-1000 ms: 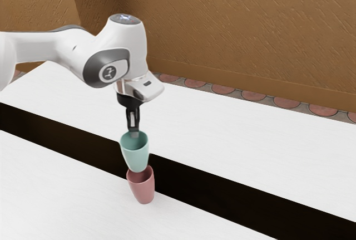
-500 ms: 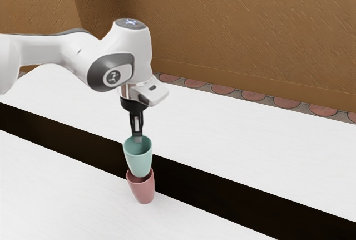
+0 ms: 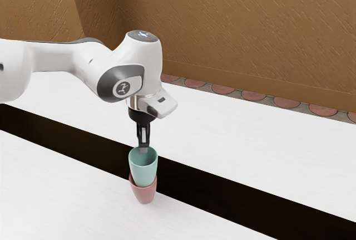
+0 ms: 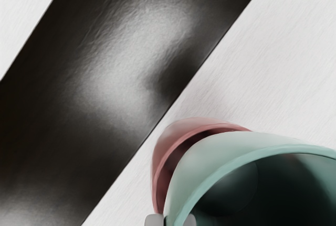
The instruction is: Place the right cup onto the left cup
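Observation:
My gripper [image 3: 143,150] points down at the far rim of the teal cup [image 3: 143,169], shut on the cup's wall. The teal cup's lower part sits inside the pink cup [image 3: 145,193], which stands on the white table. In the wrist view, my gripper [image 4: 170,221] has a fingertip on each side of the teal cup's [image 4: 210,158] wall, and the pink cup's [image 4: 165,147] rim curves around the teal cup's outer side.
A dark strip [image 3: 222,191] crosses the white tabletop [image 3: 261,140] just behind the cups. Beyond the table rises a brown textured wall [image 3: 239,23], with round reddish floor tiles [image 3: 222,89] at its foot.
My hand has come down and slightly toward the exterior view's right with the teal cup, which has sunk deeper into the pink cup. The pink cup looks more upright.

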